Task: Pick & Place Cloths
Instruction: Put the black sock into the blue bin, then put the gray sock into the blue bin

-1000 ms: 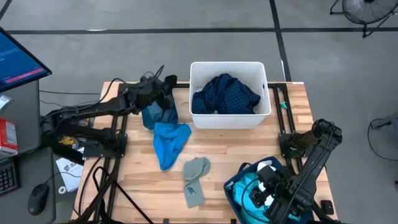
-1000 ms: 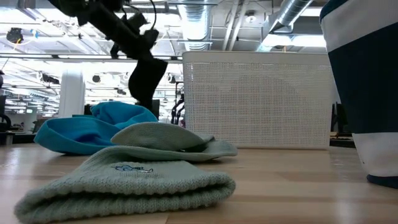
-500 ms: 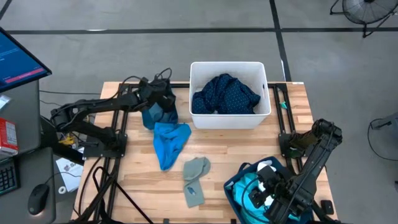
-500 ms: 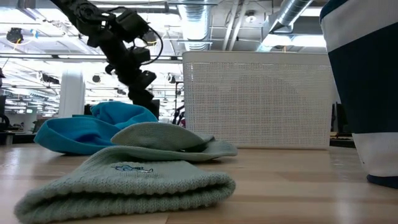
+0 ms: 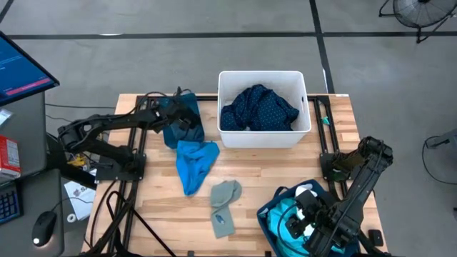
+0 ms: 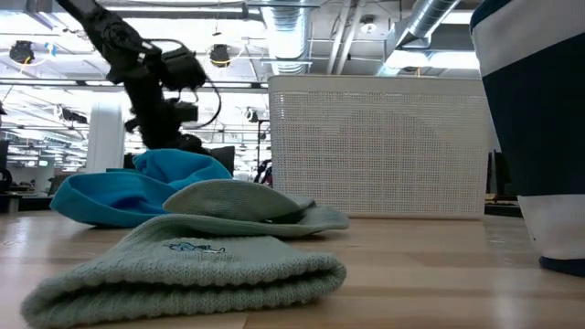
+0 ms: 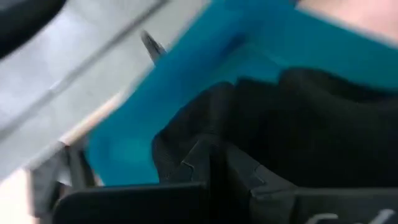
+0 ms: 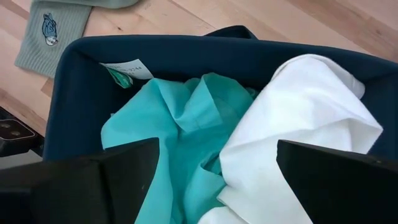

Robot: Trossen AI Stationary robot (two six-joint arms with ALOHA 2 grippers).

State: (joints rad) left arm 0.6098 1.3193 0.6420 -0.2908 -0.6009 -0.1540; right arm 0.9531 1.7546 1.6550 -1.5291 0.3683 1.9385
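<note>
My left gripper (image 5: 182, 114) is low over the teal fabric bin (image 5: 173, 134) at the table's far left. Its wrist view is blurred and shows the bin's teal wall (image 7: 161, 81) and a black cloth (image 7: 311, 118) right in front. A bright blue cloth (image 5: 194, 163) lies on the table by that bin. A grey-green knit cap (image 5: 224, 205) lies nearer the front edge. A navy dotted cloth (image 5: 258, 107) lies in the white tub (image 5: 263, 138). My right gripper (image 8: 214, 186) is open above the navy bin (image 8: 81, 81), over a turquoise cloth (image 8: 180, 124) and a white cloth (image 8: 298, 124).
The white tub stands at the far middle and shows as a perforated wall in the low view (image 6: 375, 146). The navy bin (image 5: 275, 214) is at the near right corner. Bare wood lies between the cap and the tub. Arm bases stand at both table sides.
My left gripper has gone down and toward the table's left edge, onto the teal bin. The black cloth that hung below it a second ago has gone down with it and no longer shows above the blue cloth in the low view.
</note>
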